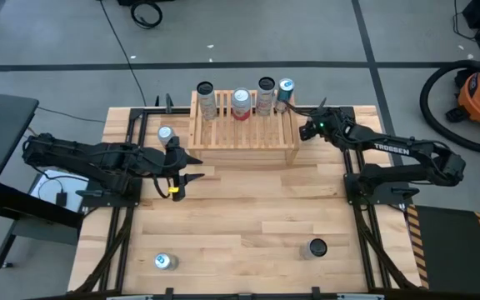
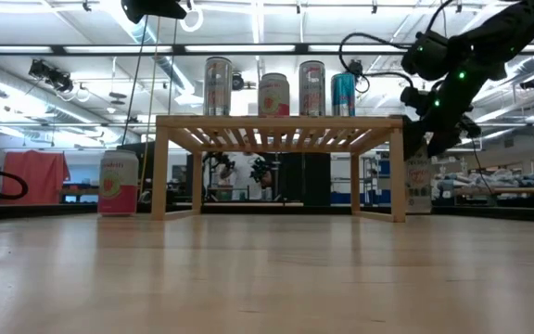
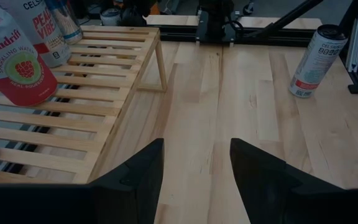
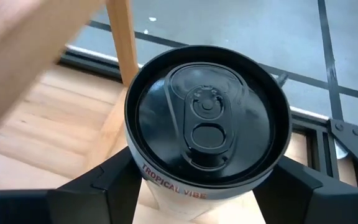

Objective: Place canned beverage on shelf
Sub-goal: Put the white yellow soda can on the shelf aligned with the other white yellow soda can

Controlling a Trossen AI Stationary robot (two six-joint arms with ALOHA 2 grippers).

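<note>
Right wrist view: right claw (image 4: pixel 207 180) straddles black-topped can (image 4: pixel 207 121), fingers at its sides, contact unclear. Can stands on tabletop (image 1: pixel 248 217) beside shelf (image 1: pixel 244 132) at its right end, by back leg. Four cans on shelf. Left claw (image 1: pixel 192 169) part open, empty, near shelf's left front.

The table (image 1: pixel 248 225) is light butcher-block wood, smooth with a faint sheen. The shelf (image 1: pixel 244 133) is pale unfinished-looking wood, its slats matt. The Tropical Vibe can (image 4: pixel 207 134) has a glossy black metal lid and a white printed wall. The Spindrift can (image 3: pixel 14 59) is smooth metal with a satin printed coat. The left gripper (image 3: pixel 194 180) fingers look like matt black plastic
</note>
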